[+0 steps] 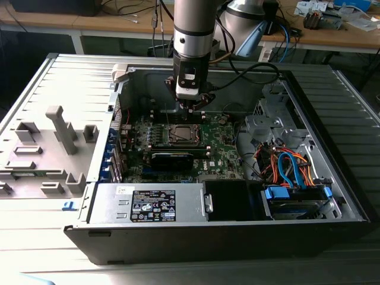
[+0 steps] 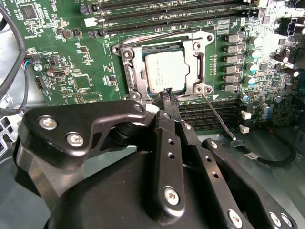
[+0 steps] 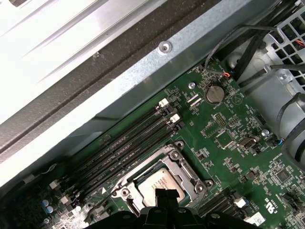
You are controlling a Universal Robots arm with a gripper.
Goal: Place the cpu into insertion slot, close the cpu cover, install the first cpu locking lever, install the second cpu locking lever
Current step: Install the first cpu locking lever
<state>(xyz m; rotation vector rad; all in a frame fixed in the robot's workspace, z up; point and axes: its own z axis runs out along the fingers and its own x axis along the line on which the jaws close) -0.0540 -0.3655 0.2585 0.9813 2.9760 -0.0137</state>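
**A:** Hand status?

**B:** The hand (image 2: 167,94) is low over the board (image 2: 71,47), with its tips pressed together and nothing visible between them. The tips sit just beside the near edge of the slot (image 2: 125,61), close to the corner where a thin lever (image 2: 218,117) starts.

**A:** Why there?

**B:** My read is that the cpu and cover steps are done and this is lever work. That lever juts away from the slot and slants across the memory slots (image 2: 209,110), so it looks unlatched. Joined tips suit nudging a thin rod better than gripping one.

**A:** Where's the cpu?

**B:** The cpu (image 2: 166,70) lies flat in the slot and square to it. The cover (image 2: 135,71) lies flat around it, which is likely what keeps the cpu seated. The cpu's top shows through the cover's window.

**A:** How does it look?

**B:** It's a small square with a matte silver-grey top and faint print. The cover is a thin, bright metal frame with bolts at the slot's corners.

**A:** And the other lever?

**B:** The other lever (image 2: 162,35) runs close along the far edge of the slot. I can't tell whether it's hooked.

**A:** What's beyond that?

**B:** A second bank of memory slots (image 2: 162,14). In the first wrist view, the grey case wall (image 3: 143,78) is behind those.
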